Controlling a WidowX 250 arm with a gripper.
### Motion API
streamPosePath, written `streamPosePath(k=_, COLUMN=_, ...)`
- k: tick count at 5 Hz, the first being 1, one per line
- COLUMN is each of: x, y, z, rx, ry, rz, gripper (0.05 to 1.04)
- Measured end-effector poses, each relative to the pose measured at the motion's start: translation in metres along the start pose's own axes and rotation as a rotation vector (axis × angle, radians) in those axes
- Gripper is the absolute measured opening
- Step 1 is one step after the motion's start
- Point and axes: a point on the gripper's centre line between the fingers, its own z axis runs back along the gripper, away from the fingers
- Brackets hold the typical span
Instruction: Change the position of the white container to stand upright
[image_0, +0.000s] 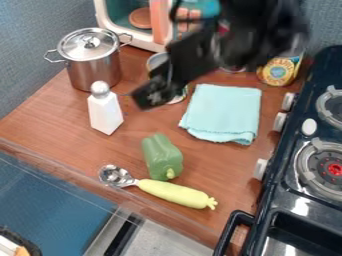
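Near the round steel pot (96, 72), the white grey-capped container (105, 113) stands upright! Steer the black gripper (153, 92) clear; can't tell its opening or hold.

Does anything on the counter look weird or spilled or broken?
Nothing looks spilled or broken. The white container stands upright. One funny thing: by the green pepper, the metal spoon meets a yellow vegetable shape, as if it were its handle.

I see the white container (105, 114), grey-capped and flat-sided, standing upright toward the left of the brown surface (57, 122).
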Motion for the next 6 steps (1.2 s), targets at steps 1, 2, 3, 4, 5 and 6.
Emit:
streamPosePath(k=1, x=0.006, y=0.016, z=0.009, rx=0.080, ry=0.255, rz=0.010, gripper=1.001)
streamPosePath(k=2, x=0.027, y=0.031, z=0.007, rx=0.063, ry=0.512, rz=0.050, gripper=1.001)
streamPosePath(k=3, x=0.044, y=0.045, z=0.006, rx=-0.052, ry=0.625, rz=0.024, gripper=1.001)
streamPosePath(k=4, x=0.063, y=0.059, z=-0.006, rx=-0.140, ry=0.698, rz=0.062, gripper=1.000)
streamPosePath(k=5, x=0.076, y=0.066, z=-0.005, rx=-0.192, ry=0.650, rz=0.094, gripper=1.001)
streamPosePath(k=6, x=0.075, y=0.063, z=-0.014, rx=-0.167, ry=0.659, rz=0.077, gripper=1.001)
